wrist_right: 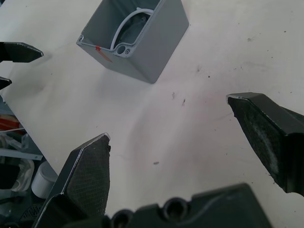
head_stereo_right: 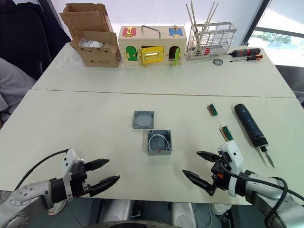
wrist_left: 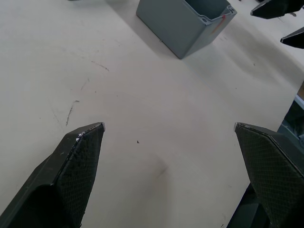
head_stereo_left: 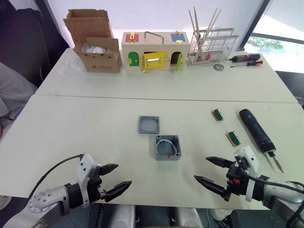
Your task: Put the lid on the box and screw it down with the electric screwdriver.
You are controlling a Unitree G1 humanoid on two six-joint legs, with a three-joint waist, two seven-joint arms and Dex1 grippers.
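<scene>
Cream table, seam across; window right rear.

I'm looking at a lab or workshop test bench: pale worktop carrying hand screwdrivers, a wire rack, a wooden latch box, a cardboard carton, beside large windows.

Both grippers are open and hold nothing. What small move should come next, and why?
Probably the open left gripper should reach forward to the flat square grey plastic lid. It lies apart from the open grey plastic box, and the dark cylindrical electric screwdriver is needed only afterwards.
</scene>
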